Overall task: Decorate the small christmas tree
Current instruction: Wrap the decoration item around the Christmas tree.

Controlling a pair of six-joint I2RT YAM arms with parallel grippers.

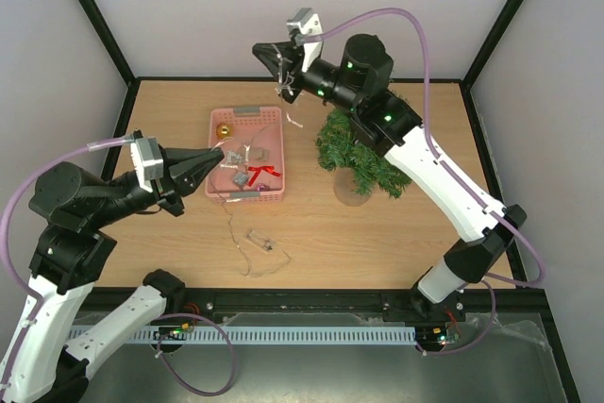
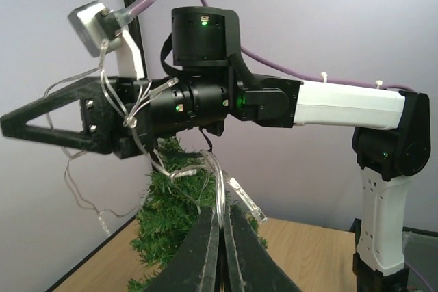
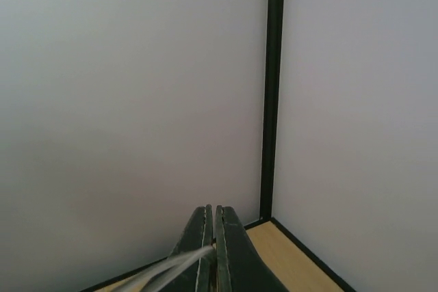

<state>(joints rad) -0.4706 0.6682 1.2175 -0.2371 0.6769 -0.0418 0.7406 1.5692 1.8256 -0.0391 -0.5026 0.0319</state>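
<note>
Where the table (image 1: 377, 233) shows from the top camera, the small christmas tree (image 1: 357, 150) stands upright right of centre on its pale round base (image 1: 347, 191), partly under the right forearm.

- Right gripper (image 1: 260, 49): raised high over the far edge, pointing left, above and left of the tree. Wrist view: fingers pressed together (image 3: 212, 247), a clear strand (image 3: 171, 268) running into the seam between them. Reads as clamped on it.
- Left gripper (image 1: 219, 150): raised well above the table, tips over the left rim of the pink basket (image 1: 282, 158). Wrist view: fingers together (image 2: 220, 237), pinching the clear wire string (image 2: 216, 182), which rises from the tips.
- Same wire loops loosely round the right gripper's body and hangs beside the tree's top branches in the left wrist view. Cannot tell whether it touches the needles.
- Basket sits just left of the tree, apart from it. Inside: gold ball (image 1: 225, 130) at the far left corner, red bow (image 1: 265, 173) nearer, some grey bits too small to name.
- Small clear box (image 1: 260, 240) lies on the table near the front edge, thin wire curling from it up toward the basket
</note>
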